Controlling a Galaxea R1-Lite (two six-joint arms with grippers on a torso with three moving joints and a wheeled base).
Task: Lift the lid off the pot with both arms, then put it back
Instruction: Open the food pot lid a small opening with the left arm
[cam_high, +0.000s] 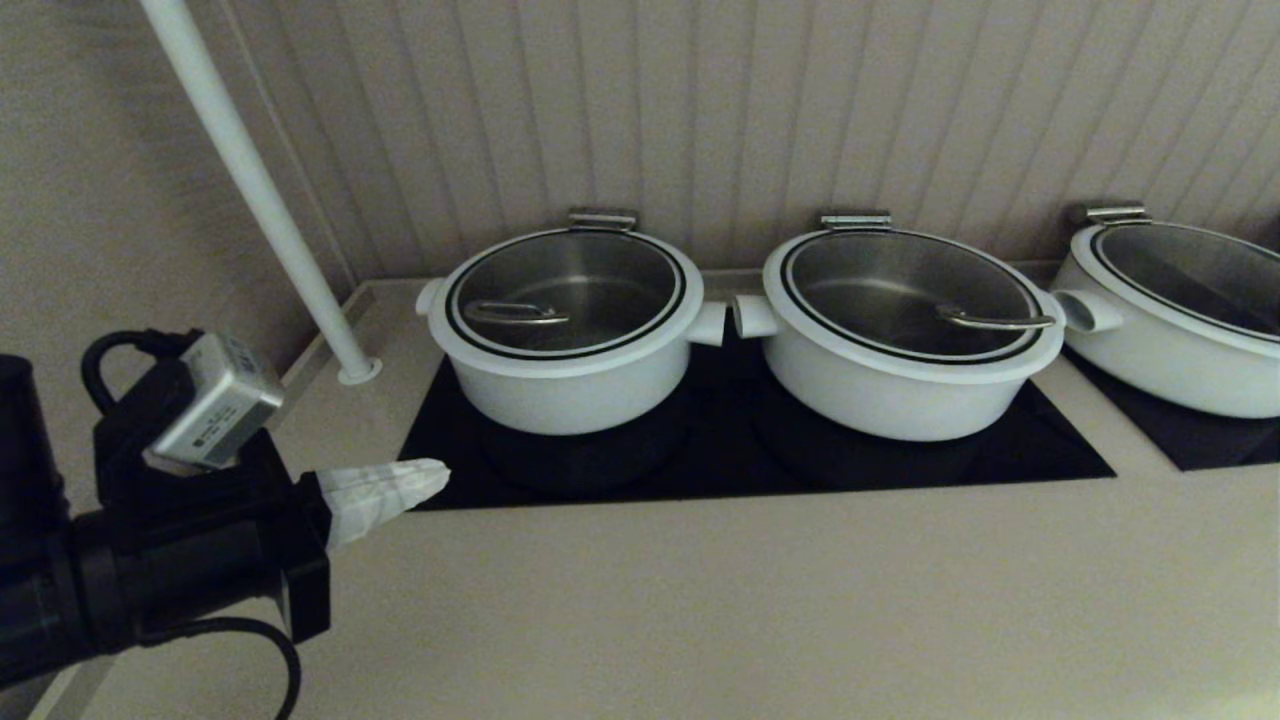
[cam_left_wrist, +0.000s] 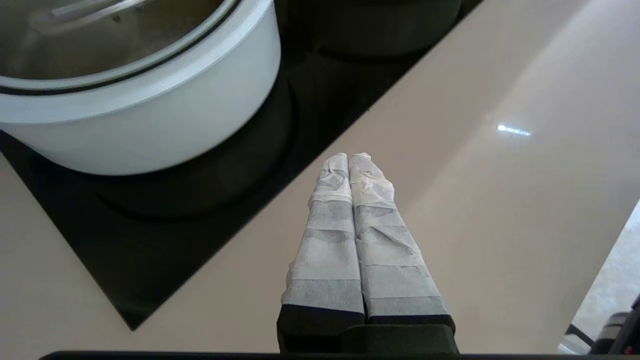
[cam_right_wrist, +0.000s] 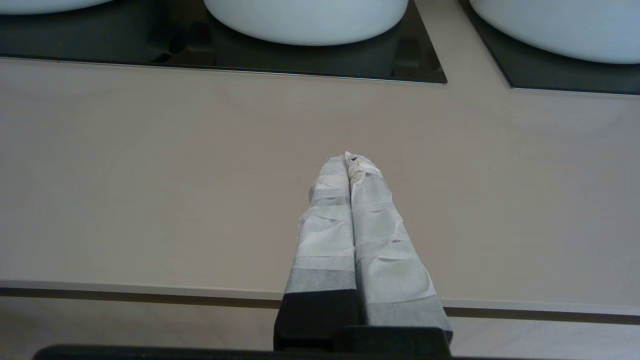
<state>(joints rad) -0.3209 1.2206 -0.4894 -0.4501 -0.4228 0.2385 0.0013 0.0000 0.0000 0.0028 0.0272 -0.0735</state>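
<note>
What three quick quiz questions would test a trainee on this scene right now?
1. True or false: the lid sits on the pot.
2. Which gripper shows in the head view? A) left B) right C) both
3. Fill in: both grippers are empty, with fingers ____.

Key
1. True; the lid rests on the pot's rim, handle untouched.
2. A; the left gripper hangs over the counter by the front left corner of the black cooktop, short of the pot. The right gripper shows only in its own wrist view, over bare counter.
3. shut
</note>
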